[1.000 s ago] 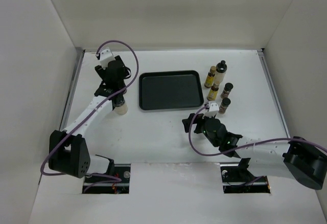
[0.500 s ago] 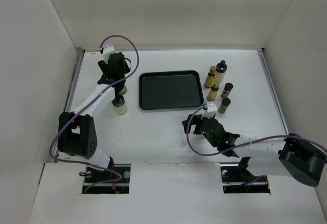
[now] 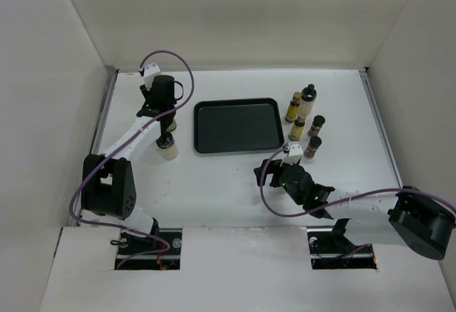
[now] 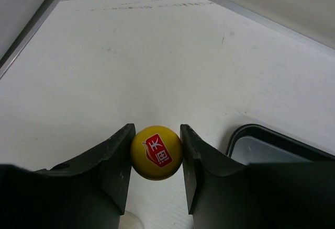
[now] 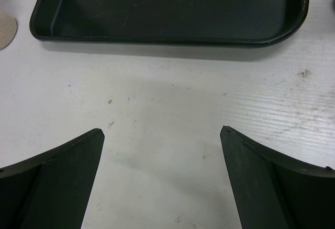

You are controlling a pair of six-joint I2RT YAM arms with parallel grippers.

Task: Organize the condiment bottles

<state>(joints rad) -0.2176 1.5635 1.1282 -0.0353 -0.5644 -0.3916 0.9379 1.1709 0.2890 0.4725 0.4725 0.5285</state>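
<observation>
Left of the tray point(image 3: 239, 127), at the upper left of the overhead frame, my left claw point(image 4: 156, 130) pinches the yellow-capped bottle point(image 4: 156, 156) by its cap, likely for a straight lift, while my right claw point(image 5: 161, 129) hangs spread over the bench point(image 5: 157, 109), waiting its turn.

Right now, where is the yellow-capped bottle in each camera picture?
Top external: the yellow-capped bottle sits left of the black tray, mostly hidden under the left end effector.
Left wrist: bottom centre, gripped by the left end effector.
Right wrist: a red sliver, top-left corner.
Shared landmark: the black tray.
</observation>
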